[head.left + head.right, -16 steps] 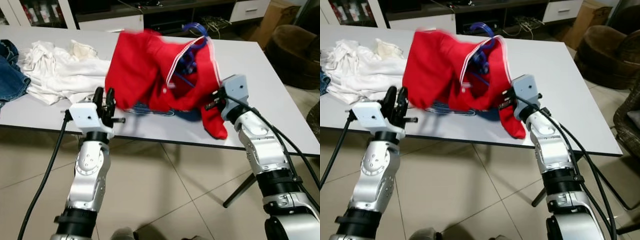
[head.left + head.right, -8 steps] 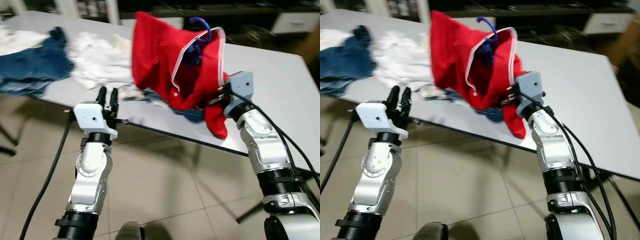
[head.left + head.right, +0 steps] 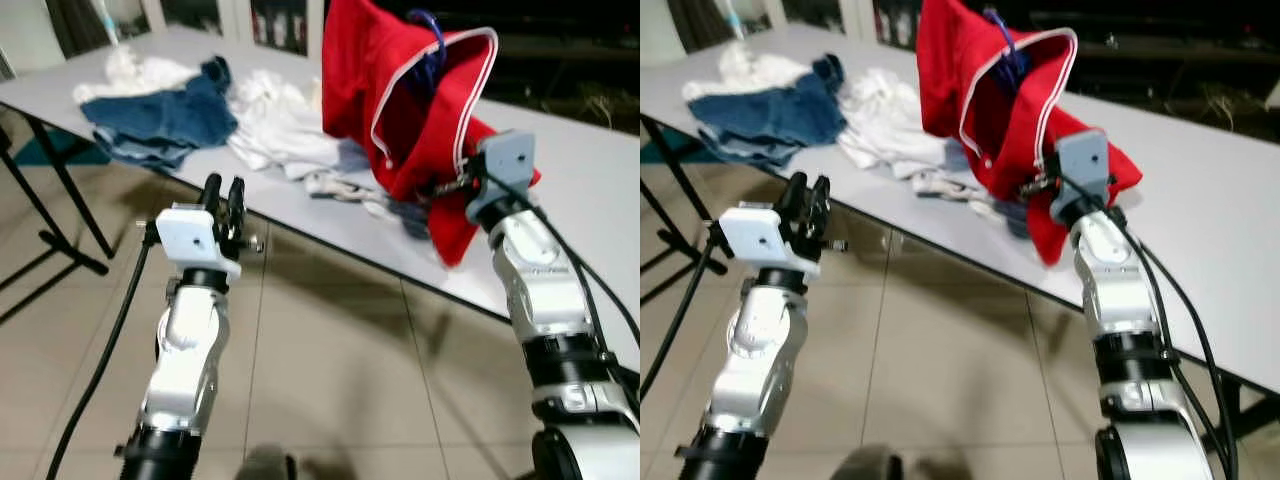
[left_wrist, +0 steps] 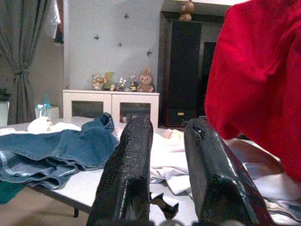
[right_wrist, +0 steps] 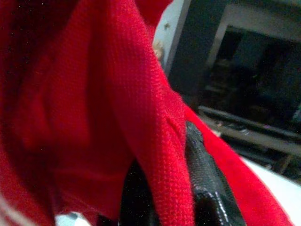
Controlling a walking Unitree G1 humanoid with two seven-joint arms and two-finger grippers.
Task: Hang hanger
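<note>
A red shirt [image 3: 385, 95] with white trim hangs on a blue hanger [image 3: 430, 45], held up over the white table [image 3: 590, 190]. My right gripper [image 3: 447, 187] is buried in the shirt's lower folds and shut on the cloth. In the right wrist view red fabric [image 5: 94, 94] drapes over a black finger [image 5: 207, 188]. My left gripper [image 3: 224, 190] hovers in front of the table's near edge, left of the shirt, open by a narrow gap with nothing in it. The left wrist view looks between its fingers [image 4: 127, 174] across the tabletop.
Blue jeans [image 3: 165, 115] and white clothes [image 3: 280, 125] lie heaped on the table's left part. A black table leg [image 3: 60, 195] stands at the left over the tiled floor [image 3: 330, 370]. A white cabinet [image 4: 110, 103] with figurines and a dark shelf stand behind.
The camera has swung left, bringing the jeans and the table's left end into view. The red shirt is still held up off the table in my right gripper. The left gripper has shifted a little.
</note>
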